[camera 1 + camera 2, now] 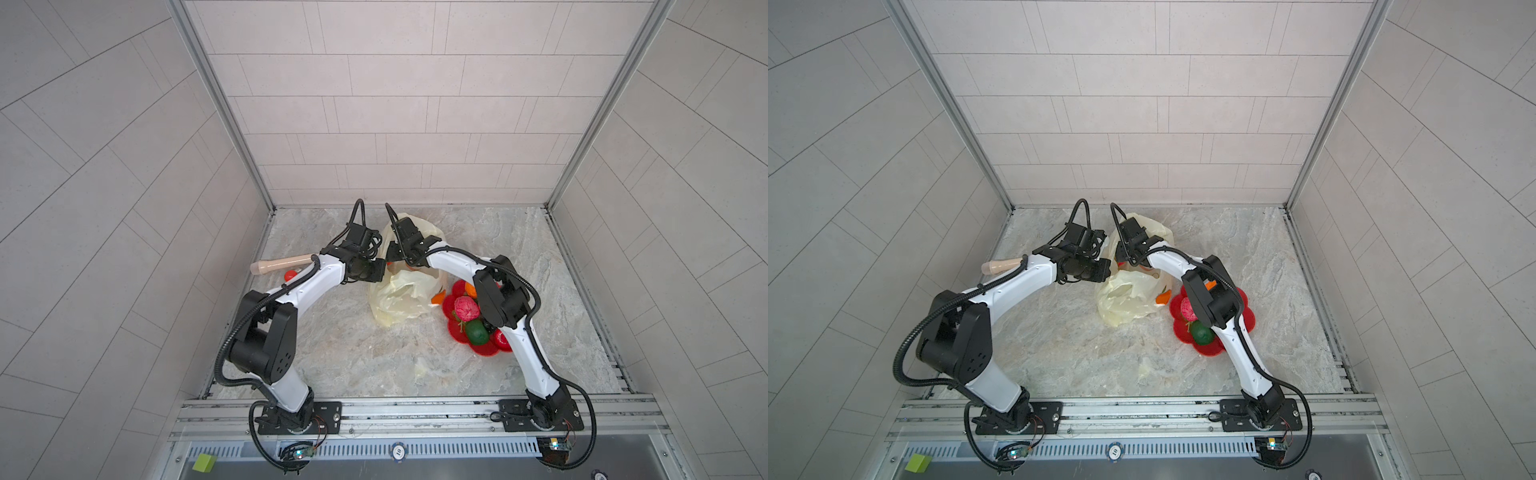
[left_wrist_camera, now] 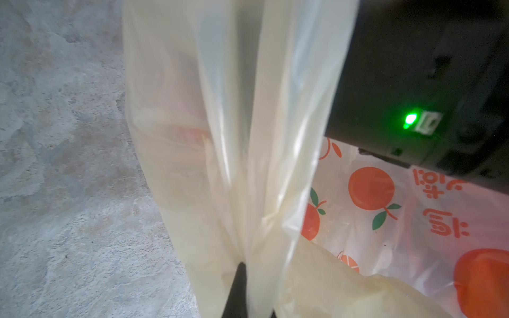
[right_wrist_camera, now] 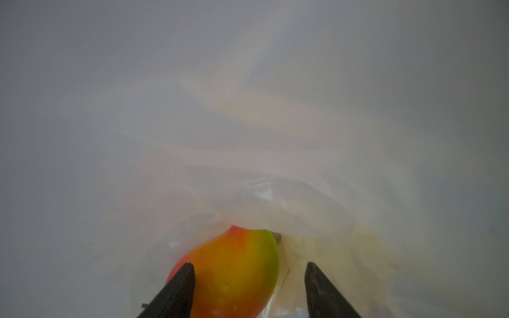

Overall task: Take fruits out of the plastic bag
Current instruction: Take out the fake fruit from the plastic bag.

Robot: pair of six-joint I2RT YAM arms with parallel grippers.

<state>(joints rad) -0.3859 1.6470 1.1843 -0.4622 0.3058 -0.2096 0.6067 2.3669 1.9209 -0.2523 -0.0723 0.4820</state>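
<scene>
Left gripper pinched shut on a fold of the plastic bag, bag on the table just beside the red plate of fruits, right gripper inside the bag with jaws open either side of a mango, one finger clear of it.

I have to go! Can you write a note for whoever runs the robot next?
Left gripper: shut, pinching an edge of the plastic bag.
Right gripper: open inside the bag, jaws either side of the mango, not gripping it yet.
Done: pink wrinkly fruit, green oval fruit and others sit on the red plate.
Left to do: probably close on the mango, lift it out, then check the bag for more.
</scene>
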